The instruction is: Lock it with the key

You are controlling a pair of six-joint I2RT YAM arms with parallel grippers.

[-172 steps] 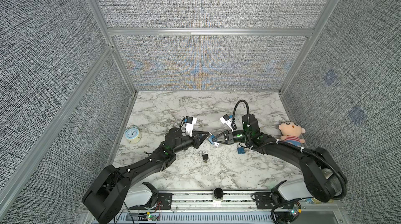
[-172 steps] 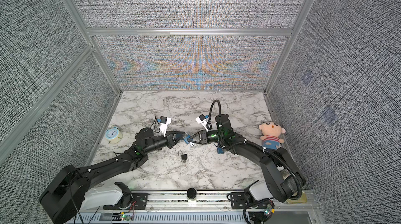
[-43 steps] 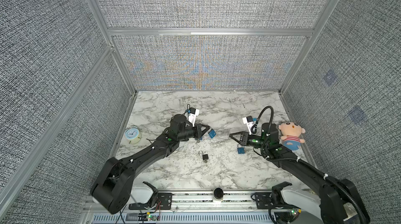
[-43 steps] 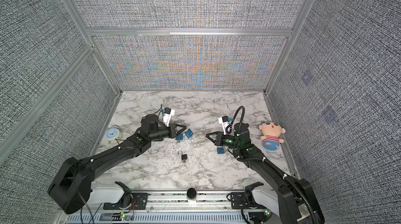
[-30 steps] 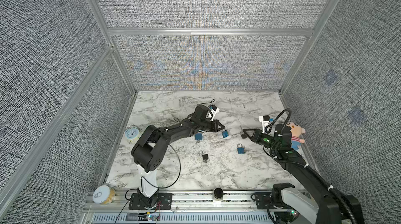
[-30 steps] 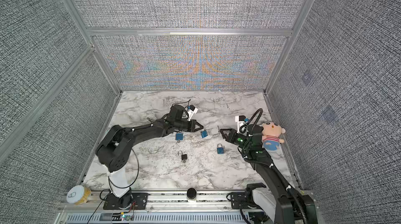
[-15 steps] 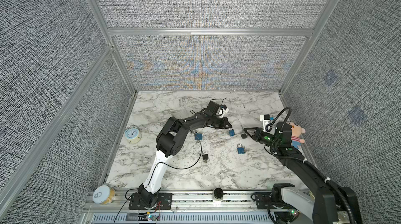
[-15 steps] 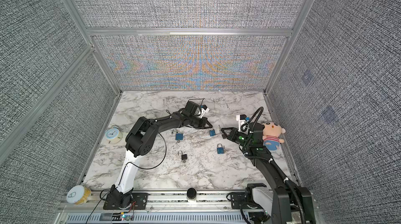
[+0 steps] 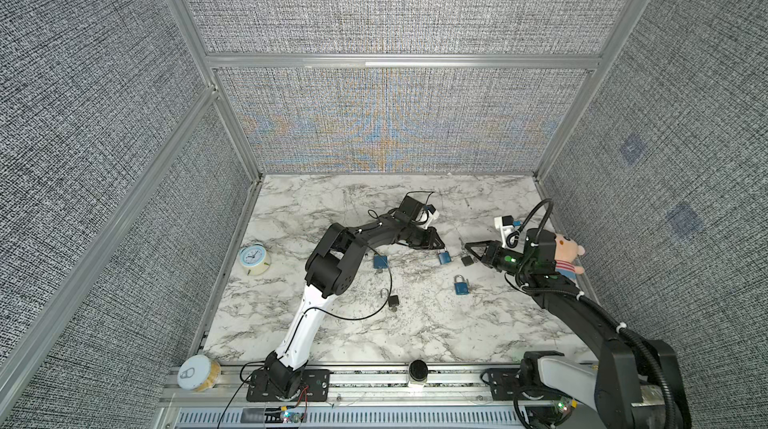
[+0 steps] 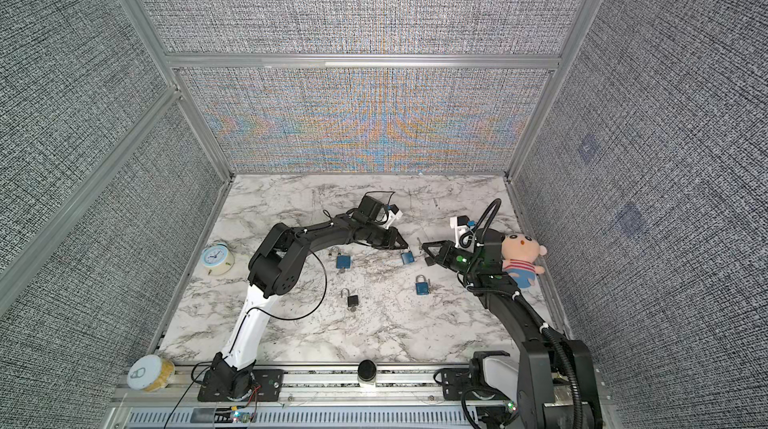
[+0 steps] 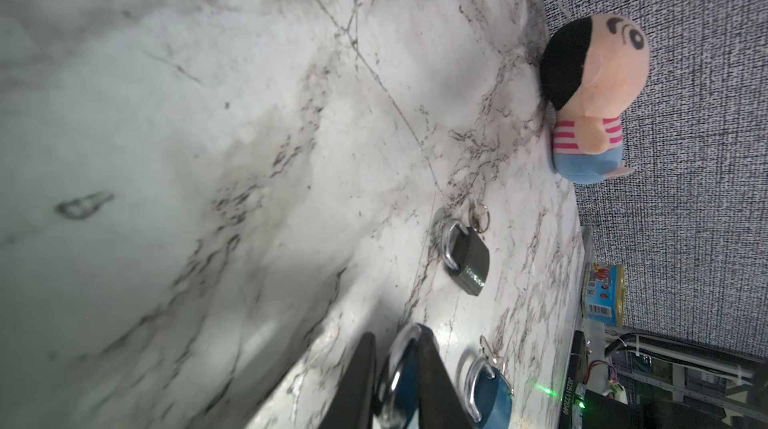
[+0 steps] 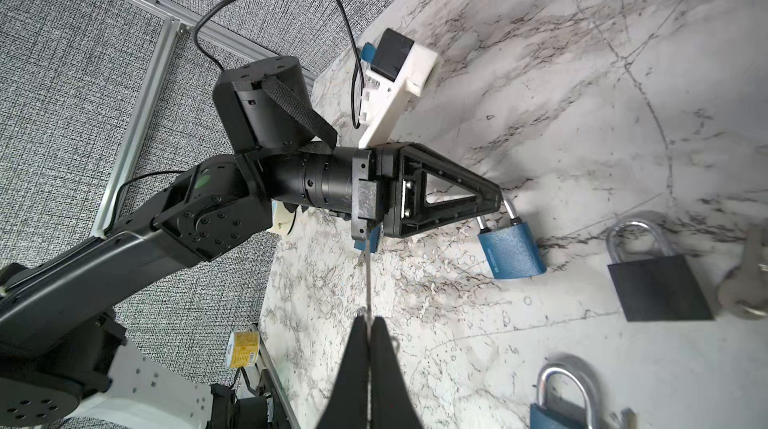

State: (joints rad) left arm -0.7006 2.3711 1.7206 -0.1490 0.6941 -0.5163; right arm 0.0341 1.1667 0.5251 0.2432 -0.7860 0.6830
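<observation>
"Where was the blue padlock (image 12: 511, 254)?"
"Flat on the marble table (image 12: 540, 73), its shackle between the narrowly parted jaws of the left gripper (image 11: 397, 343). I couldn't tell if they pressed it."
"And the key (image 12: 368, 277)?"
"Pinched edge-on in the closed right gripper (image 12: 368, 323), near that padlock but apart."

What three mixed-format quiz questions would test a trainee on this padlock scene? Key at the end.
1. How many blue-bodied metal padlocks show in a top view?
2. True or false: the right gripper is shut on nothing.
3. Fill in: the left gripper has its fingers on either side of one blue padlock's steel ___.

Key
1. Three.
2. False: it pinches a thin silver key.
3. Shackle.
</observation>
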